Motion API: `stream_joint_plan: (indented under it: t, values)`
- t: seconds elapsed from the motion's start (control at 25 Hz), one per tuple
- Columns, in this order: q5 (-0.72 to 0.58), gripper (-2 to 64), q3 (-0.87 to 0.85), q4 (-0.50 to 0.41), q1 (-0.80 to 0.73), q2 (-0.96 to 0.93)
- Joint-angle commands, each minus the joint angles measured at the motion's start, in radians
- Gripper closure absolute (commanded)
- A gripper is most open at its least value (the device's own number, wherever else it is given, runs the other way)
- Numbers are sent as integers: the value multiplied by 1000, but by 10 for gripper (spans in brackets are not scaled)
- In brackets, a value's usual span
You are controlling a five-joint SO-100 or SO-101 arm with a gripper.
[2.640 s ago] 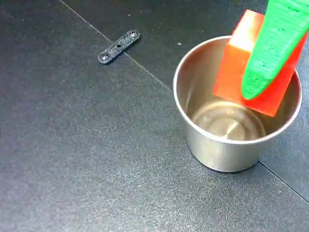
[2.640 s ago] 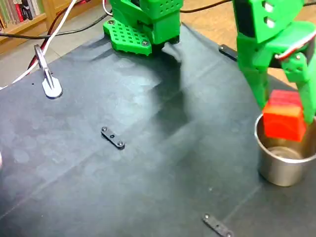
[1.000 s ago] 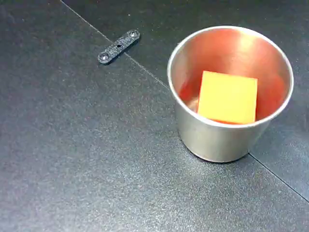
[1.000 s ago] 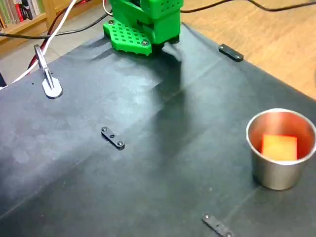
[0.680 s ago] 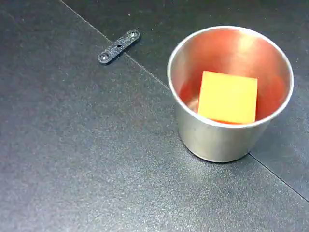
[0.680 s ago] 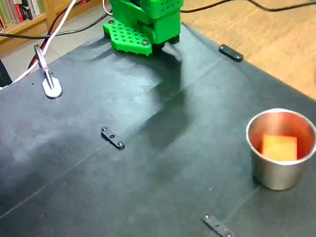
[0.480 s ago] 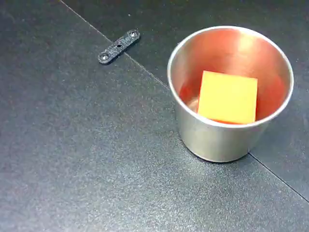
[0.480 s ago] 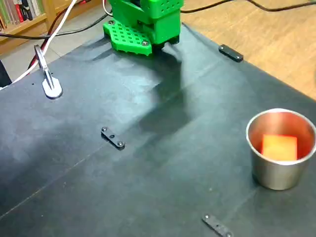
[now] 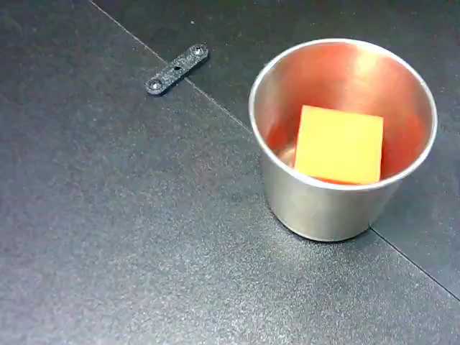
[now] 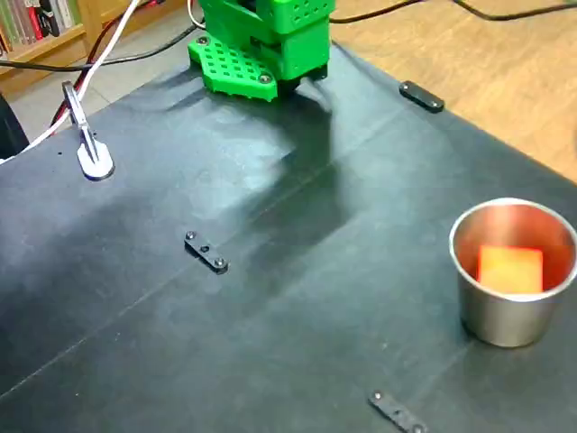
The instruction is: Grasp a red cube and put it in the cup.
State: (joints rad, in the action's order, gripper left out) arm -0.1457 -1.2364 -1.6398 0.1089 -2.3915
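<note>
where the gripper held it over the rim moments ago, the red cube (image 9: 338, 144) now lies flat inside the cup (image 9: 316, 208), so the task looks done, and the gripper is out of both fixed views, its fingers' state unknowable.

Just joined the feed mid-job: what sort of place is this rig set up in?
Probably a home or hobby workspace: a black mat over wood flooring, a bookshelf behind, and a green 3D-printed arm base.
</note>
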Motion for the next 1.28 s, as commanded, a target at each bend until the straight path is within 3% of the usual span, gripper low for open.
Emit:
stream_joint_plan:
  t: [0.0,1.24]
  values:
    - [-9,320,2,-5,-5,0]
    - [-14,320,3,-20,0,-2]
